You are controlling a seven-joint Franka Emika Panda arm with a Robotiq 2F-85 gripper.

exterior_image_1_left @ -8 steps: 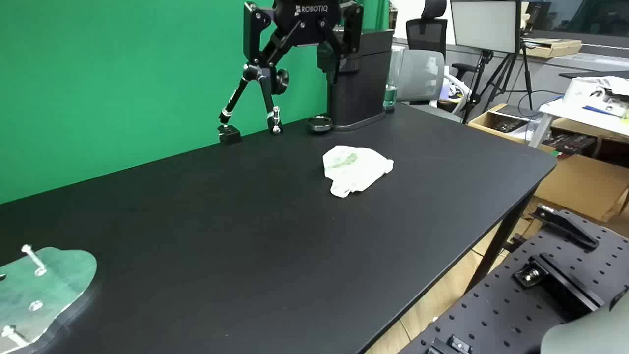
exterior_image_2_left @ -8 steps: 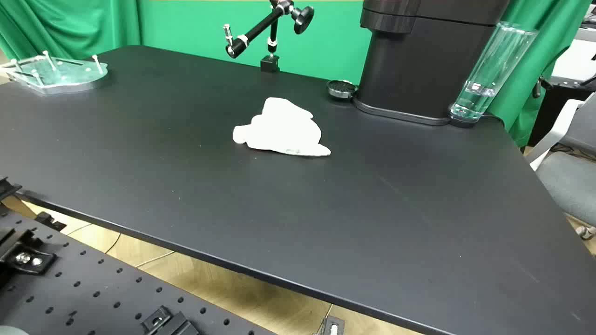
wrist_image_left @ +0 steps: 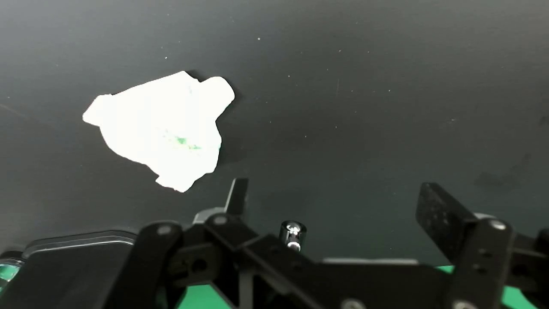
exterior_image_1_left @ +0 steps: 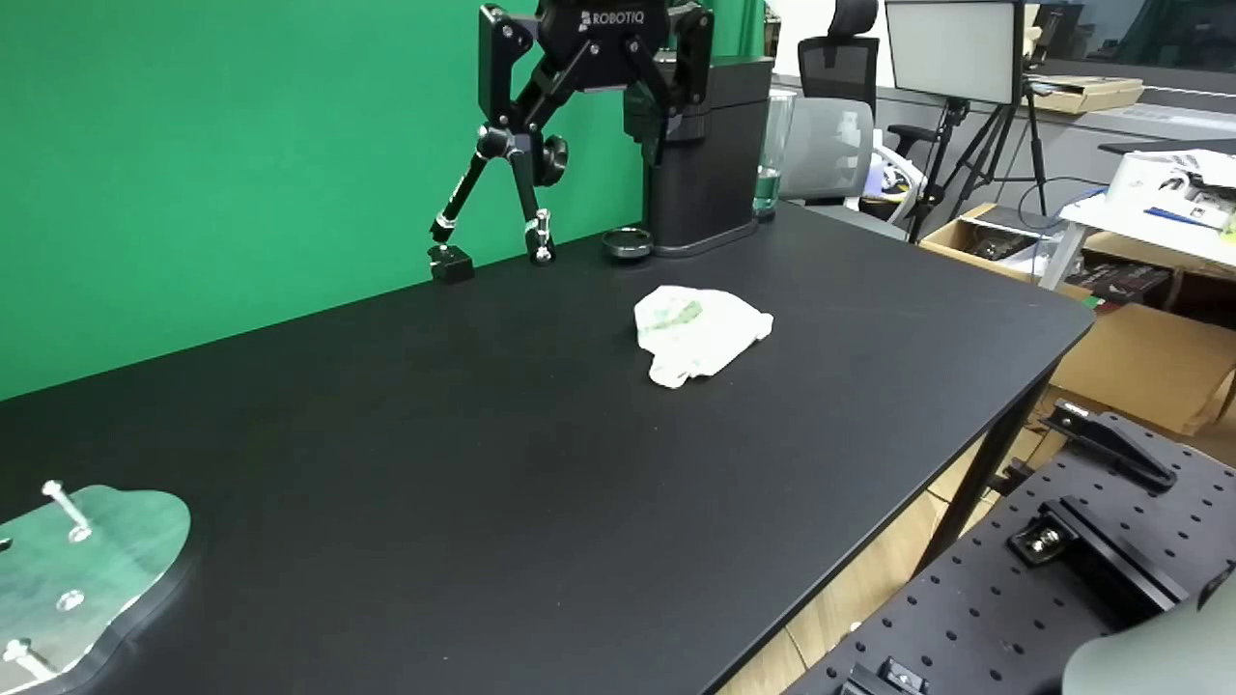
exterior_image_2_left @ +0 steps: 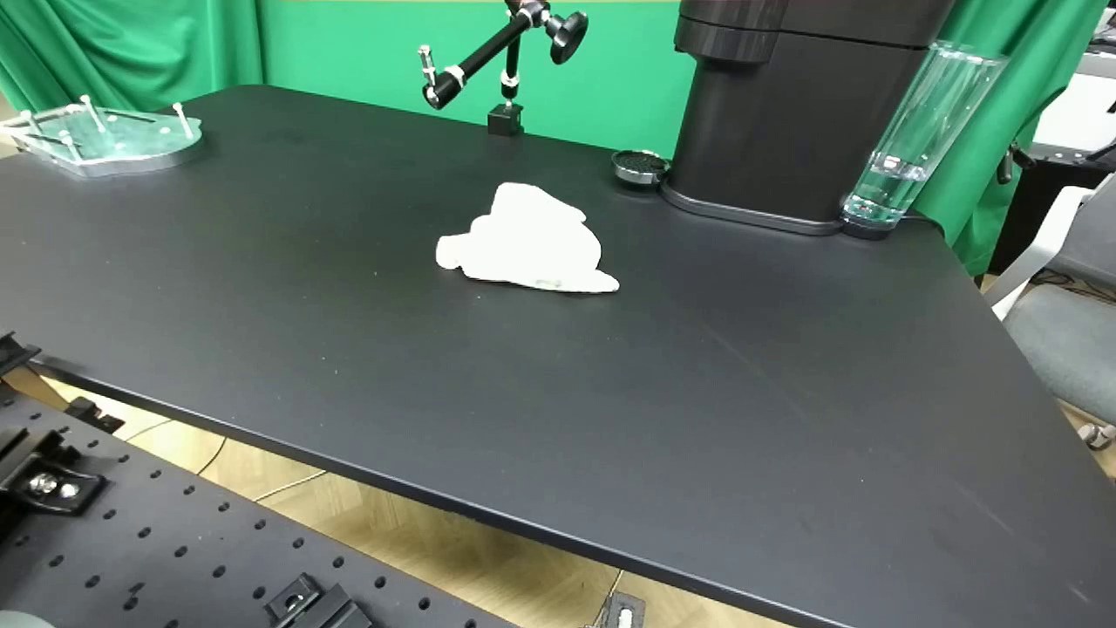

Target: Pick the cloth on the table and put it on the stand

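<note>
Plainly, the gripper hung, jaws wide apart, away from the white cloth on the table; at the far right, a clear container held some liquid.

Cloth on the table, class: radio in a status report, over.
Pincer open, empty. Cloth crumpled on table, ungrasped. Possible snags: black machine, jointed mount; clearance unclear.
</note>
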